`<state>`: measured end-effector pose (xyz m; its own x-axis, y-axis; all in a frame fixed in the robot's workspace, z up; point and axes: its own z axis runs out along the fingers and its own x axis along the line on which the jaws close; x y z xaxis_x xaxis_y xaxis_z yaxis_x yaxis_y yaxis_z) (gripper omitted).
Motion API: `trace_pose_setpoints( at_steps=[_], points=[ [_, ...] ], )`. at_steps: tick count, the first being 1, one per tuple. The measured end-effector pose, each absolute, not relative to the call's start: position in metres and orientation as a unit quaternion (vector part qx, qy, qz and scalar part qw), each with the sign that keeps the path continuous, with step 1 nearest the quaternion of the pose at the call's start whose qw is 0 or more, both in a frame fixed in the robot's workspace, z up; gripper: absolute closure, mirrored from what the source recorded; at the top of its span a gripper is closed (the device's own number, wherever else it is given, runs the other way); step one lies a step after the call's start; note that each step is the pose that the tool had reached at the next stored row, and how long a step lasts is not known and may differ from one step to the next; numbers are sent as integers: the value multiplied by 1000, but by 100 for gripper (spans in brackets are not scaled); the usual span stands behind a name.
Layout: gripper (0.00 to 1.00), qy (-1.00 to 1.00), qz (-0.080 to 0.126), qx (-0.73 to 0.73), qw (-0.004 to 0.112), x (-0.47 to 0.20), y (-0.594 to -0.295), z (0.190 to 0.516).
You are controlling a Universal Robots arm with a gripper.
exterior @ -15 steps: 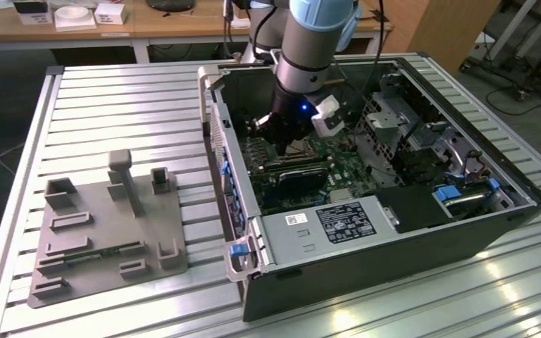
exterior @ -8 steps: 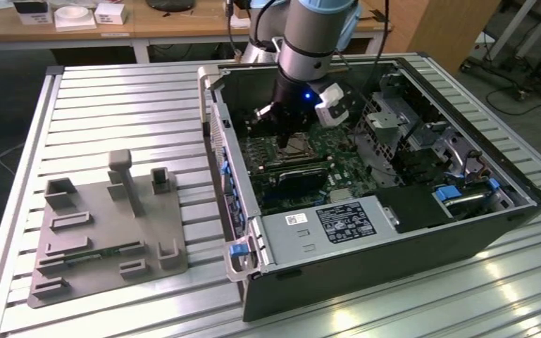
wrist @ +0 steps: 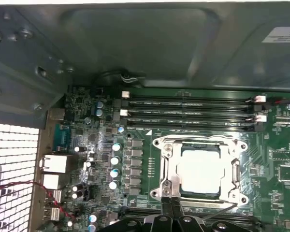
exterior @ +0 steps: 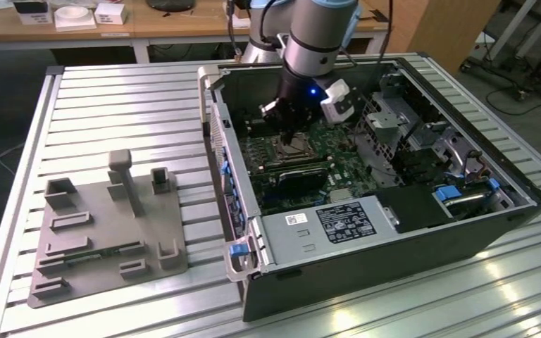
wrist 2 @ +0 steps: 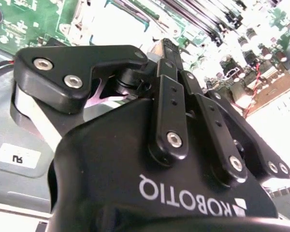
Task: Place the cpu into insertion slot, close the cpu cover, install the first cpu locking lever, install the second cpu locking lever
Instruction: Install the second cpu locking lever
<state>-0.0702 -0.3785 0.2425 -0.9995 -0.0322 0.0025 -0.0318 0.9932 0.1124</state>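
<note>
Ext view first: arm's reaching down into the open pc case sitting on the slatted desk, tool hovering right over the insertion slot on the motherboard. Walls of the case box it in on all sides, drive cage on the ext view's right, psu box nearer the camera, so it's mostly up/down room, not much sideways. Grey fixture tray sits well apart on the ext view's left.

Second wrist view: basically just the tool body and its linkages, board beyond it. The two finger bars look pressed close together, pretty much closed, and I can't see anything pinched between them.

First wrist view: best one. The cpu is already sitting in the slot, silvery top showing through the window of the cpu cover, which looks folded down flat over it. So steps 1 + 2 look done imo. The tool's fingertips are together at the near edge of the socket frame, right by a thin lever rod. Can't tell if either lever is hooked yet, prob not. RAM slots run along the far side.
</note>
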Motion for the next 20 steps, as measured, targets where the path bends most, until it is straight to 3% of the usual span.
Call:
trace_pose_setpoints(
  at_steps=[10,16,20],
  points=[
    [90,-998,-55,16,4,-57,-377,242],
    [90,-999,-37,16,7,-56,-379,243],
    [90,-999,-36,16,7,-56,-384,243]
  ],
)
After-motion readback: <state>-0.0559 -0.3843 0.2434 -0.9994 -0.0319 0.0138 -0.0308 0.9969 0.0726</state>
